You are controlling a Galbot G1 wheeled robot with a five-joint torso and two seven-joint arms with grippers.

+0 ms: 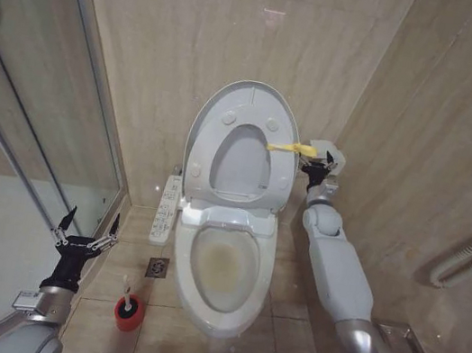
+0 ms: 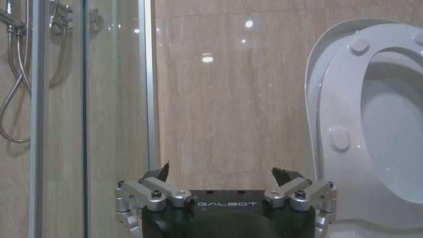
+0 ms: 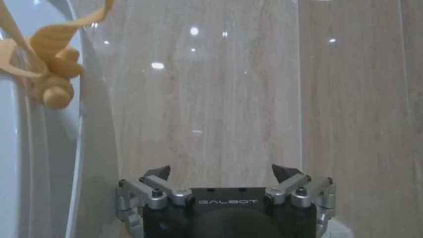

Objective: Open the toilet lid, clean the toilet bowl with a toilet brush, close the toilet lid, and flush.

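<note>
So the toilet lid (image 1: 250, 106) is already up, leaning back against the wall with the ring seat (image 1: 222, 151) raised along with it, and the toilet bowl (image 1: 221, 270) is fully exposed below. We'd call the opening step done, with the brushing not started.

Our right tool (image 1: 322, 166) is up at the lid's edge, just beside the yellow strap (image 1: 294, 148) tied there. In the right wrist view the strap's knot (image 3: 56, 74) hangs off to one side of the tool and ahead of it, not between the fingers, and the jaws are spread wide with nothing in them. That loop looks like it's there as a handle, since a glossy lid gives the fingers little to grab, which would explain why the tool sits right next to it.

Our left tool (image 1: 79, 238) hovers low by the shower glass (image 1: 56, 108), also spread wide and empty — the left wrist view shows both fingertips (image 2: 160, 171) apart with only wall tile past them and the raised lid off to one side. The toilet brush (image 1: 129, 308) stands in its red cup (image 1: 128, 315) on the floor, below the left tool and a little toward the bowl, untouched. Parked there beside the bowl, it's within easy reach of that arm, so we'd guess that's the one meant to take it.
</note>
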